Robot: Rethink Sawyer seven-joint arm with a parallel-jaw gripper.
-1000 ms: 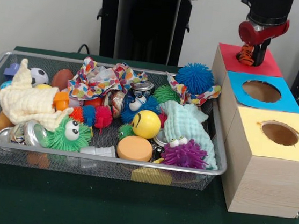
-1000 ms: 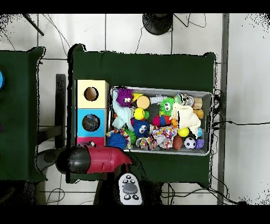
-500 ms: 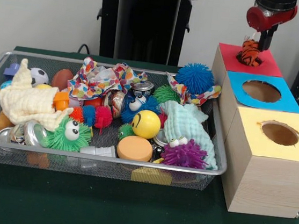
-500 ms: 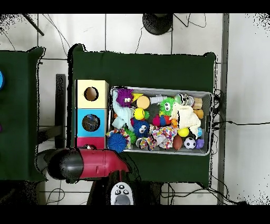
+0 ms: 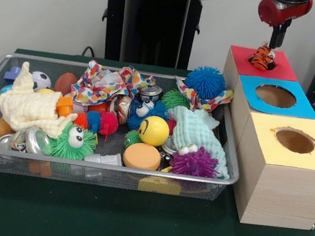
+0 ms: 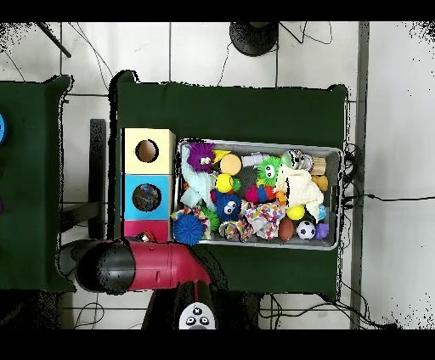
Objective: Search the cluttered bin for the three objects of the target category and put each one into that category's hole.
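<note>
Red-topped box (image 5: 279,69): tiger toy (image 5: 262,57) now sits at its hole, half in | bin (image 5: 4,61) clutter unchanged | gripper (image 5: 278,40) has lifted clear above, jaws empty, narrow — one drop looks nearly done.

The front view looks down at a slant from close at the green cloth-covered table's (image 5: 134,223) edge; the overhead looks straight down from high. Both share the wire-mesh bin (image 5: 112,170) (image 6: 331,153).
</note>
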